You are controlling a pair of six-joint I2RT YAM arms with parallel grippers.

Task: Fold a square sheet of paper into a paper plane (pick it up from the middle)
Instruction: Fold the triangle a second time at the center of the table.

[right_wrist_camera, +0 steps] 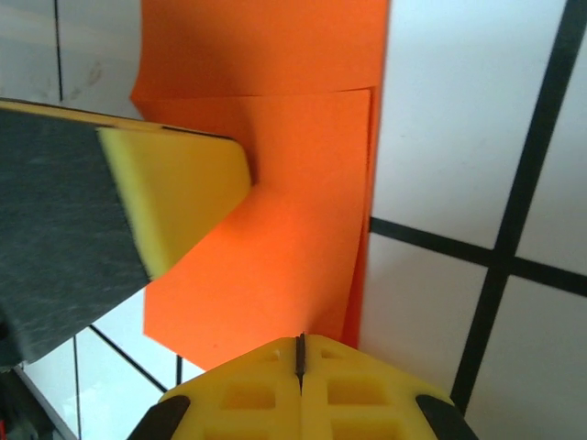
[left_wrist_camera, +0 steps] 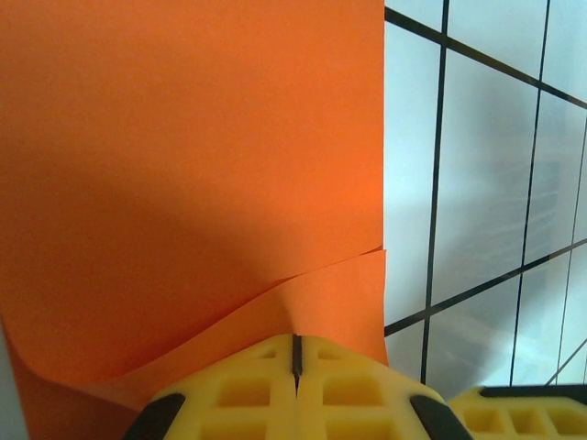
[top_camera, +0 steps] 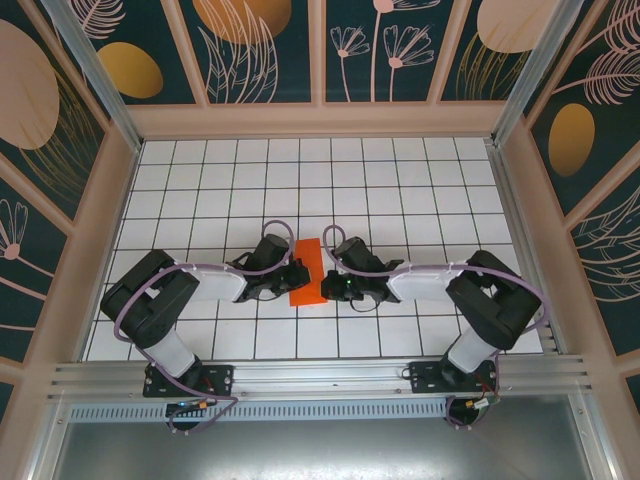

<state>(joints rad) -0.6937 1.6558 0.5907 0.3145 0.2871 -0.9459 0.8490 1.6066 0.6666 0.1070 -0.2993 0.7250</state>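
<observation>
The sheet of paper (top_camera: 306, 268) is found near the middle of the tiled table (top_camera: 400, 180), lying as a narrow orange strip between the two wrists. It is seen folded over on itself: in the right wrist view (right_wrist_camera: 275, 247) an upper layer is observed on a lower one, with a straight edge running across near the top. In the left wrist view (left_wrist_camera: 183, 165) one layer is seen curling upward, its lifted edge rising in a ridge towards the finger seam.

The left gripper (top_camera: 284, 280) is set at the sheet's left edge. Its yellow fingers are seen pressed together, with only a thin dark seam between them (left_wrist_camera: 296, 353), and their tips are in contact with the paper. Whether a layer is nipped in that seam cannot be told.

The right gripper (top_camera: 332, 282) is set at the sheet's right edge. Its jaws are likewise closed to a hairline seam (right_wrist_camera: 300, 353), with the tips at the paper's near edge. A pinch cannot be confirmed here either.

In the right wrist view a finger (right_wrist_camera: 179, 192) of the left gripper is seen lying across the sheet from the left, its tip against the upper layer, and part of the paper is hidden by it. From above, both side edges of the sheet are partly covered by the wrists. Patterned wall panels (top_camera: 265, 50) enclose the table.
</observation>
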